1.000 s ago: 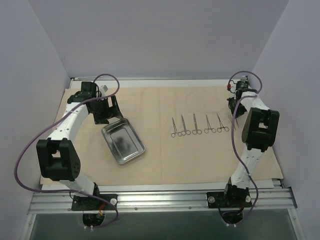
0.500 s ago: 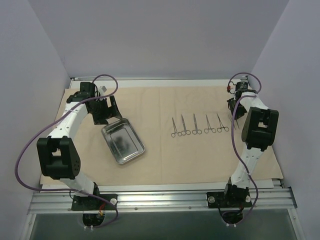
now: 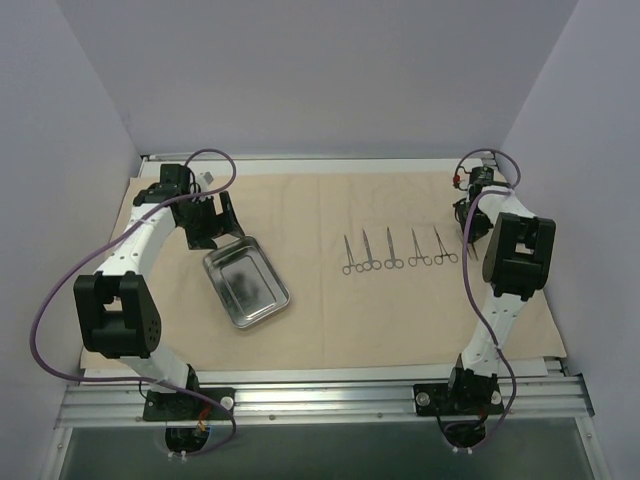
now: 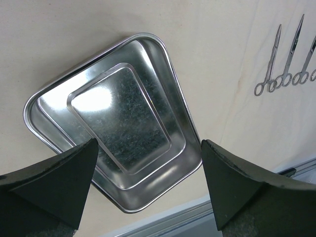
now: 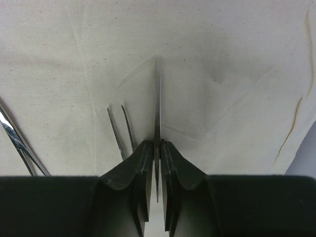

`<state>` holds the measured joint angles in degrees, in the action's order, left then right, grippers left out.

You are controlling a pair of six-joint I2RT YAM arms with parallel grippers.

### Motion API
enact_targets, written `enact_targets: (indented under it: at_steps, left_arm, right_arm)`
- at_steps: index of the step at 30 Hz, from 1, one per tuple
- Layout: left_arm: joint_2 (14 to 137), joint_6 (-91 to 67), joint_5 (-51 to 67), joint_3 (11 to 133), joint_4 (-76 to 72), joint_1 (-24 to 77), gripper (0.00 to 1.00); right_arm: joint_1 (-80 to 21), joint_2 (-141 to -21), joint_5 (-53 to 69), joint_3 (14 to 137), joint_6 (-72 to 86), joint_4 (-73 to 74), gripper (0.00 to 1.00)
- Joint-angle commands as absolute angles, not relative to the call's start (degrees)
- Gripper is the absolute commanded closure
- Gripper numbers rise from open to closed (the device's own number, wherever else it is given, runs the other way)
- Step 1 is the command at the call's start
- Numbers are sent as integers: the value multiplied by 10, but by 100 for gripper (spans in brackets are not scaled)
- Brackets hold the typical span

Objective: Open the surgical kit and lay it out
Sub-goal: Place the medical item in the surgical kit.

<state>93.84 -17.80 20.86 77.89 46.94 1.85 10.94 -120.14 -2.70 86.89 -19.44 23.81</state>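
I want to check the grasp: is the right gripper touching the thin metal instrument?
Touching. The right wrist view shows the right gripper slightly open around the instrument, with a finger on either side of it.

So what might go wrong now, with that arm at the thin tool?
The right gripper is loosely around the thin tool, which is slim and smooth, so it might twist or slip and land crooked. The cloth creases around the tool's point; dragging could bunch it. The row of tools lies close by, so a wide swing might knock the nearest one askew.
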Motion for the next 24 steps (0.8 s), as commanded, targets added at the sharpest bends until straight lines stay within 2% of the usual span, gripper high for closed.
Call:
enact_targets:
  at_steps: [1,10,18,24]
  left_arm:
    - [926,-172,221,798,469,15,6]
    - [911,-175,225,791,467,14,6]
    - [883,-181,240,776,455,14,6]
    - [856,-194,258,752,444,14,6]
  right_arm:
    - [113,-1210,-40,862,-187,250,86]
    - [116,-1181,-39,874,-172,249,72]
    - [115,-1127,-41,865,-156,244,66]
    - [114,-1062,-68,866,-83,251,56]
